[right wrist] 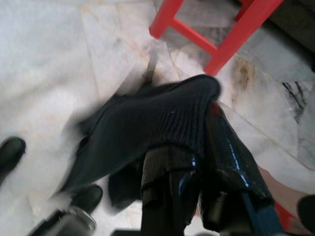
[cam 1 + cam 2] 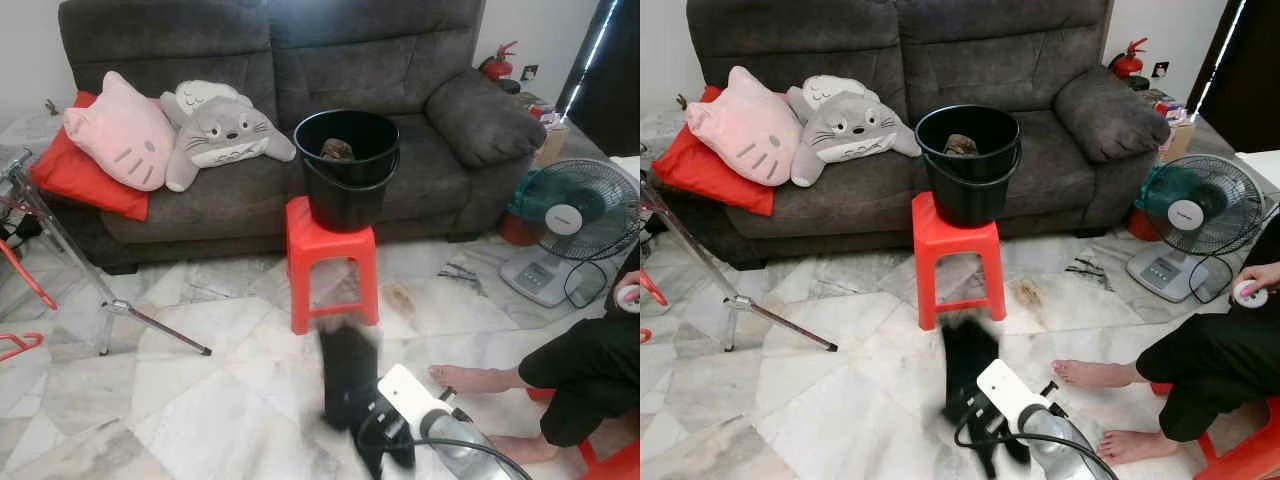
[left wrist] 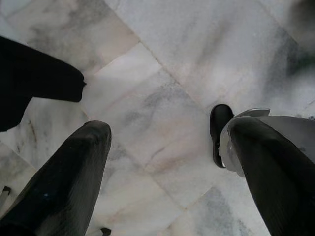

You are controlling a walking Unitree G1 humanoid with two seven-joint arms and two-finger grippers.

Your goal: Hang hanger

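Black ribbed knit garment [image 1: 147,128], blurred, is pinched in the right gripper [image 1: 197,162], draping lengthwise beyond its fingertips toward the red stool [image 2: 333,262]. Left gripper [image 3: 167,162] hangs spread over marble floor [image 3: 162,73].

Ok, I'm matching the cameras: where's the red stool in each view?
Left eye view: red stool, centre, under the black bucket.
Right eye view: left of centre, under the bucket.
Right wrist view: its legs, beyond the black cloth.
Left wrist view: floor tiles.
Shared landmark: marble floor.
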